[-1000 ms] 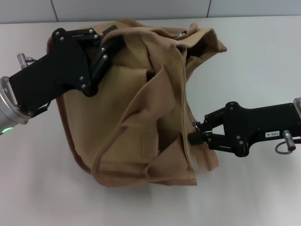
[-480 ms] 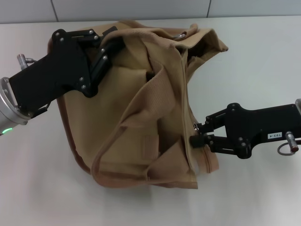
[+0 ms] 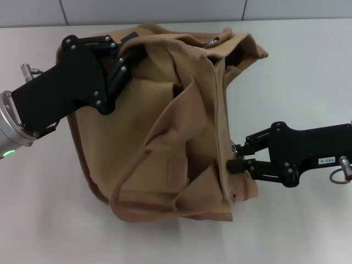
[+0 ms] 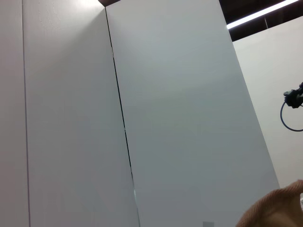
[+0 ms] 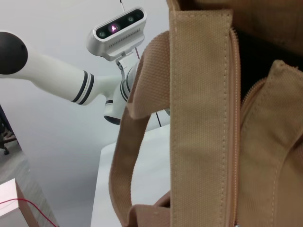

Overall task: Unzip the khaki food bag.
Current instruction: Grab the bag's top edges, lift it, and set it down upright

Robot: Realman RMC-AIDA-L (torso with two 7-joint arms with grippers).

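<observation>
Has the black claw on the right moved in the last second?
Yes. The right gripper slid along the khaki canvas food bag's zipper edge, toward its near corner.

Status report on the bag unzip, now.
Left gripper clamped on khaki food bag far corner. Right gripper part open at zipper near end. Zipper partly open. Nothing obstructing.

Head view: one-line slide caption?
Left gripper holds the khaki food bag at its far corner while right gripper is part open at the zipper.

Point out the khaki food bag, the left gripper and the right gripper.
khaki food bag (image 3: 148,148), head view, front panel.
left gripper (image 3: 133,50), head view, fingertips at the bag's far corner.
right gripper (image 3: 235,157), head view, fingertips at the zipper.
</observation>
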